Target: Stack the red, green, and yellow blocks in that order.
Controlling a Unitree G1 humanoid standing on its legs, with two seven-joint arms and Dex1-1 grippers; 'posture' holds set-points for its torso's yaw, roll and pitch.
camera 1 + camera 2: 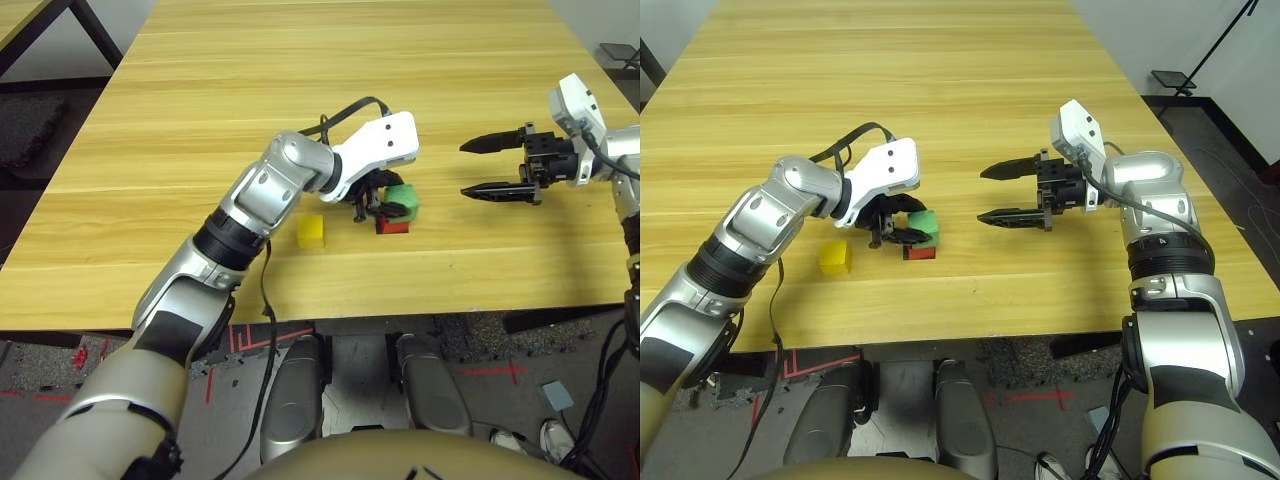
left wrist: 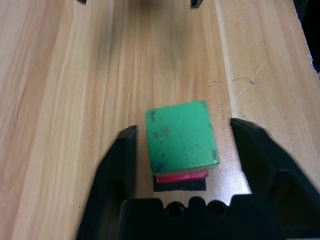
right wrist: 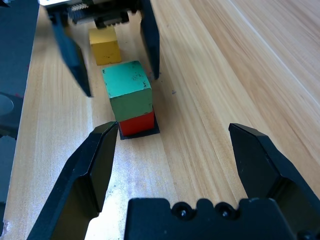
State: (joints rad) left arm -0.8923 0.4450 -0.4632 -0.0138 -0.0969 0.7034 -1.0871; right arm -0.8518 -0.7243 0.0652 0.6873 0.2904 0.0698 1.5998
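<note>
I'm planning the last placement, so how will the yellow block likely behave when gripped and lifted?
The yellow block will probably stay stiff, as its edges look straight and its faces flat. It seems unlikely to roll or tip, sitting squarely on the table. Being small, it is likely light, though its material can't be told.
</note>
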